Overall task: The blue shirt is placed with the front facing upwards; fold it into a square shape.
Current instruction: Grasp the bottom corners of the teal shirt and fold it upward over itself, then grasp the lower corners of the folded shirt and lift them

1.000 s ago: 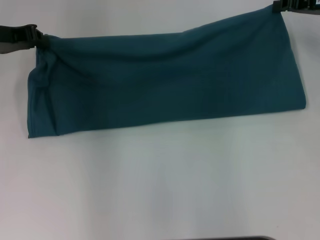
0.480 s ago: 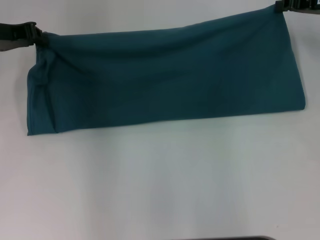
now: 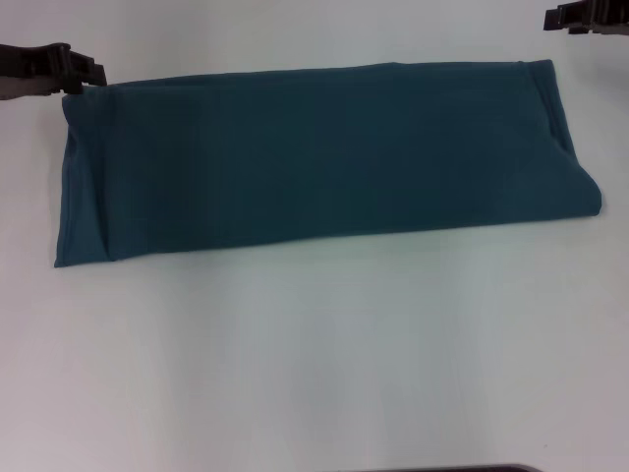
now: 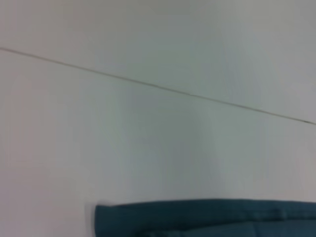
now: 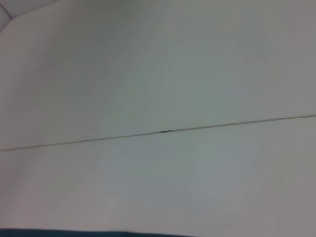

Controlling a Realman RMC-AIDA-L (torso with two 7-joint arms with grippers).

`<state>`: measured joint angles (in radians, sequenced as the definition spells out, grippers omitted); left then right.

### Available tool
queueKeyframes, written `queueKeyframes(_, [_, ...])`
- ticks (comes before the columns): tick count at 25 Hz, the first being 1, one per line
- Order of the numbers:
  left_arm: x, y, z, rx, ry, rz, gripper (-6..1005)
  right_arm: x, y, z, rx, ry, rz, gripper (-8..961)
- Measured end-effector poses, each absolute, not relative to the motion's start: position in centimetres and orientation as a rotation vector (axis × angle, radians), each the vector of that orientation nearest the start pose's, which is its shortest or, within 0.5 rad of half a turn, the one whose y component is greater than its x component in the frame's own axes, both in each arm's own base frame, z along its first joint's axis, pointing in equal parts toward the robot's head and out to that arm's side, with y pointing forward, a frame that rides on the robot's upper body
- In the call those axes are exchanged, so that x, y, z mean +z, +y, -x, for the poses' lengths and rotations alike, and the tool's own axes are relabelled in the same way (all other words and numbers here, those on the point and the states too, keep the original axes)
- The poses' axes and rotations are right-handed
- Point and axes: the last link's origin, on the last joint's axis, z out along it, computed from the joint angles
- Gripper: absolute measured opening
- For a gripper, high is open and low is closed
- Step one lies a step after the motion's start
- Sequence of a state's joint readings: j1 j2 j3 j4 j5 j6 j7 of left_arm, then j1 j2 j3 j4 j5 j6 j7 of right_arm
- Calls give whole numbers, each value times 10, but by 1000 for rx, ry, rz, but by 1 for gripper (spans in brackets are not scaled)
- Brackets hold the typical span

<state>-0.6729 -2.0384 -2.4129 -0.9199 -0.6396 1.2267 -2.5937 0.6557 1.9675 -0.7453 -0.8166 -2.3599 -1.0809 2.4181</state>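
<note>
The blue shirt [image 3: 324, 157] lies flat on the white table [image 3: 314, 354] as one long folded band running left to right, plain side up, with no collar or lettering showing. My left gripper [image 3: 86, 73] is open just off the band's far left corner. My right gripper [image 3: 556, 18] is open a little beyond the far right corner, clear of the cloth. An edge of the blue shirt [image 4: 207, 217] shows in the left wrist view. Only a thin sliver of the blue shirt [image 5: 74, 233] shows in the right wrist view.
White tabletop spreads in front of the band. A thin seam line [image 4: 158, 88] crosses the table behind the shirt and shows as the same seam line [image 5: 163, 132] in the right wrist view. A dark edge [image 3: 452, 469] sits at the near border.
Both grippers have let go of the far corners they held lifted. The far edge has dropped, so the band now lies flat and smooth. The right gripper has drawn slightly away.
</note>
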Motion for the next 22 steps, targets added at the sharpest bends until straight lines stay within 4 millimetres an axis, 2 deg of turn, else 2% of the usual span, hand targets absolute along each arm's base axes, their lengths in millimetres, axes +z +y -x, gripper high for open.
queueKeyframes(3, [65,414,269,-251,-1571,1999,372,86,425,-291,322,1423,1975,319])
queueKeyframes(17, [79,409,263,-285,-1529,1999,710,85,418,-294,290,1413,2037,868])
queueKeyframes(19, [82,405,260,-310,-1523,2012,772,86,416,-292,306,1406,2060,890])
queueKeyframes(21, [85,402,259,-331,-1515,2021,770,89,413,-289,340,1389,2094,913])
queueKeyframes(22, [90,393,254,-402,-1498,2053,768,91,412,-287,366,1378,2109,924])
